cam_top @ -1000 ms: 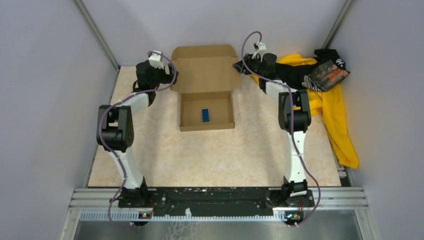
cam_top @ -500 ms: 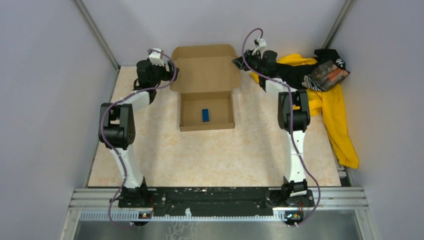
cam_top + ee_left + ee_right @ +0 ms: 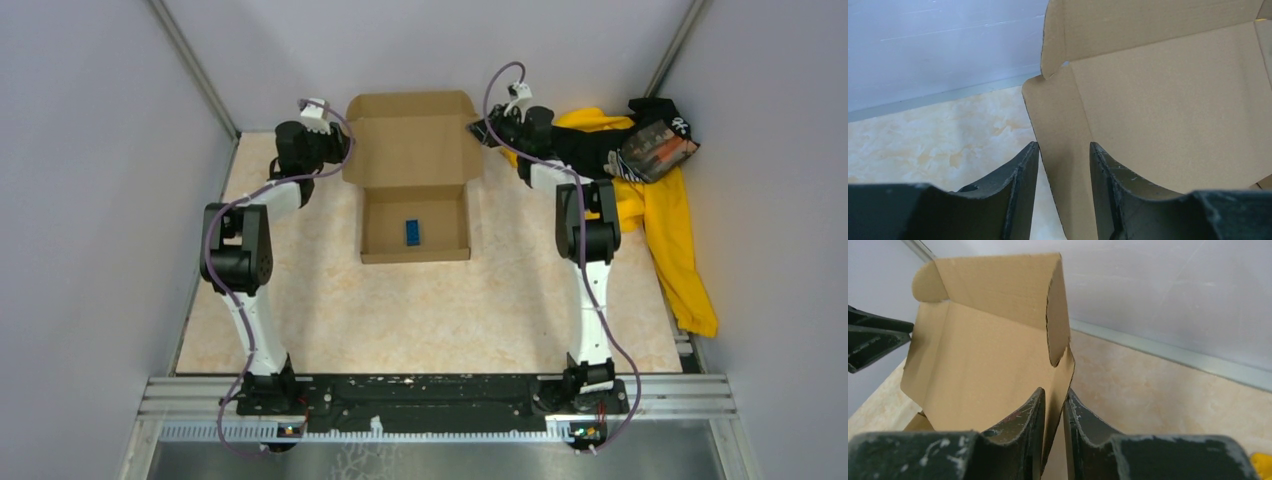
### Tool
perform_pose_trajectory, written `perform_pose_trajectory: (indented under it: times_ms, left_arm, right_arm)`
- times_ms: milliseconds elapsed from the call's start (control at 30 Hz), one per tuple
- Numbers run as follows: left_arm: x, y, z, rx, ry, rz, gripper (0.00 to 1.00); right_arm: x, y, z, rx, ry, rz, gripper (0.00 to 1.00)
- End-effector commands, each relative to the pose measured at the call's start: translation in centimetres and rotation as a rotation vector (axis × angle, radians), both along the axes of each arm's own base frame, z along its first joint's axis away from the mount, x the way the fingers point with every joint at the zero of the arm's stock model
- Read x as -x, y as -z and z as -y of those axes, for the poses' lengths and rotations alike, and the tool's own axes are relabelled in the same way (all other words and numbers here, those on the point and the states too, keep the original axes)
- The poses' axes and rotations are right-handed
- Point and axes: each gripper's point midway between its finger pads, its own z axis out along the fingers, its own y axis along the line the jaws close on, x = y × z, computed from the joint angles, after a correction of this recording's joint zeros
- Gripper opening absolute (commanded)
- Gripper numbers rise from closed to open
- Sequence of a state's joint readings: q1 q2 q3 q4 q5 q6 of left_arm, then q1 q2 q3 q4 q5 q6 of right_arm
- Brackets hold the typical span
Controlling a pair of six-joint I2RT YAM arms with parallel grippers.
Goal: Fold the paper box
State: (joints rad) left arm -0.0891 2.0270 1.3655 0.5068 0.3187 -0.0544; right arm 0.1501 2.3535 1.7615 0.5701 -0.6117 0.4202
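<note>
The paper box [image 3: 412,140] is plain brown cardboard, standing at the back middle of the table. Its lid leans back open and its shallow tray [image 3: 372,222] faces me. My left gripper [image 3: 346,148] is at the lid's left edge. In the left wrist view the paper box [image 3: 1168,100] has that edge between the jaws of my left gripper [image 3: 1063,147], which stand open with gaps on both sides. My right gripper [image 3: 478,130] is at the lid's right edge. In the right wrist view my right gripper [image 3: 1054,392] is shut on the thin side flap of the paper box [image 3: 983,360].
A small blue block [image 3: 411,231] lies inside the tray. A yellow-and-black cloth pile [image 3: 660,190] lies at the back right, under and behind the right arm. The back wall [image 3: 948,45] rises just behind the lid, and side walls close in both sides.
Both pairs of jaws have narrowed around the lid's side edges, the right one down onto the flap. The left gripper has shifted slightly towards the lid. The box has shifted very slightly to the right.
</note>
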Motion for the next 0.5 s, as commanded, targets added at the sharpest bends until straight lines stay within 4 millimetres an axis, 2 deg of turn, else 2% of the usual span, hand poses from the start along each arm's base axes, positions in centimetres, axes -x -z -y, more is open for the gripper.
perform_pose_trajectory:
  times_ms: [0, 133, 467]
  left_arm:
    - [0.5, -3.8, 0.8, 0.026, 0.035, 0.057, 0.47]
    - [1.1, -4.1, 1.0, 0.032, 0.036, 0.048, 0.42]
    - [2.7, -5.0, 2.8, 0.015, 0.059, 0.049, 0.37]
  right_arm:
    - [1.4, -5.7, -0.5, 0.000, -0.016, 0.133, 0.18]
    - [2.3, -6.0, -0.9, 0.053, 0.000, 0.140, 0.14]
    - [4.6, -7.3, -1.8, 0.143, 0.039, 0.162, 0.10]
